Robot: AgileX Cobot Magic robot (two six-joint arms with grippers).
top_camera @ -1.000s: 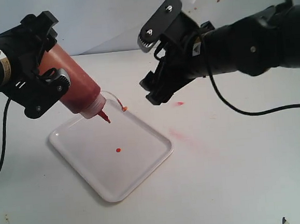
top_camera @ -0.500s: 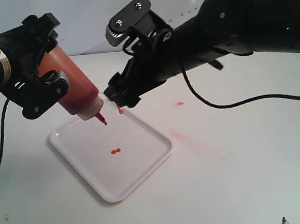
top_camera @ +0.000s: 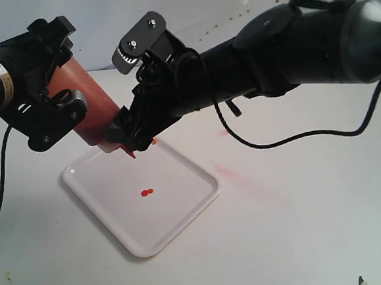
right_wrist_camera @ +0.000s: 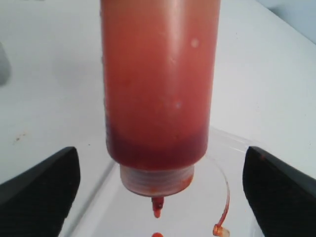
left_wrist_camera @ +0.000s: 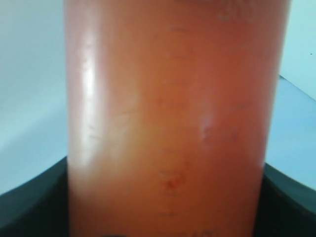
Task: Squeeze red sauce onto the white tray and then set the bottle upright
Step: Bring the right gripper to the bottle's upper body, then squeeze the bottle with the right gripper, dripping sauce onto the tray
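The bottle (top_camera: 87,108) hangs tilted, nozzle (top_camera: 131,154) down, over the far end of the white tray (top_camera: 176,216), with my left gripper (top_camera: 66,76) shut on its body. Its orange-red wall fills the left wrist view (left_wrist_camera: 168,123). My right gripper (top_camera: 129,139) has reached across and is open, its fingers (right_wrist_camera: 39,190) standing either side of the bottle (right_wrist_camera: 158,89) near the cap, apart from it. A drop clings to the nozzle (right_wrist_camera: 157,206). The tether's tiny cap (right_wrist_camera: 219,230) dangles beside it. A small blob of red sauce (top_camera: 146,193) lies on the tray.
Pale pink smears (top_camera: 227,172) mark the table to the right of the tray. The right arm's black cable (top_camera: 296,137) loops over the table behind them. Another cable (top_camera: 1,190) hangs at the left edge.
My right arm has swept left, from beside the tray to the bottle's cap end, fingers open. A second drop has landed next to the first. The left gripper and the bottle have barely moved.
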